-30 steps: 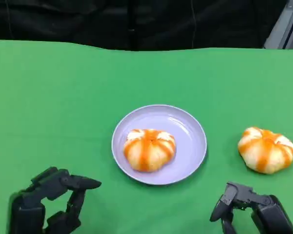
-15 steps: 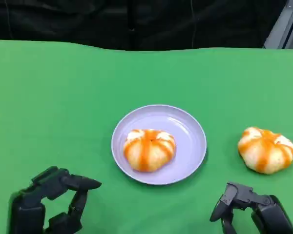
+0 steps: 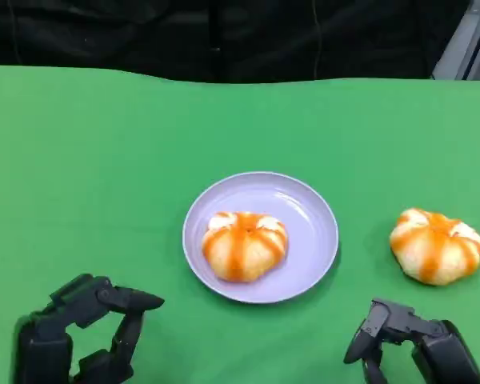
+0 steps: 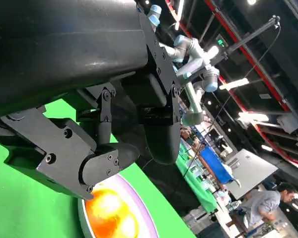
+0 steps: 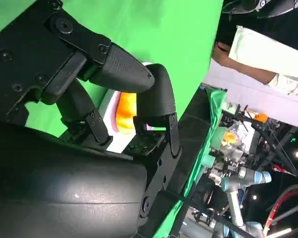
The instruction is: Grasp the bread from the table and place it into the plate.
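Note:
A round bread bun with orange stripes [image 3: 245, 245] lies in the lilac plate [image 3: 310, 210] at the table's middle. A second striped bun [image 3: 436, 246] sits on the green cloth to the plate's right. My left hand [image 3: 80, 332] hovers at the lower left, fingers closed, holding nothing. My right hand [image 3: 412, 348] is low at the lower right, below the loose bun and apart from it, fingers closed and empty. In the left wrist view my left hand [image 4: 109, 134] shows the plated bun [image 4: 107, 213] beyond its fingers. The right wrist view looks past my right hand [image 5: 119, 79] to that bun [image 5: 126, 111].
The green cloth [image 3: 88, 168] covers the whole table, with a dark backdrop behind its far edge. In the right wrist view a person's sleeve [image 5: 268, 54] is near the table. A person [image 4: 265, 201] and other robot arms stand far off in the left wrist view.

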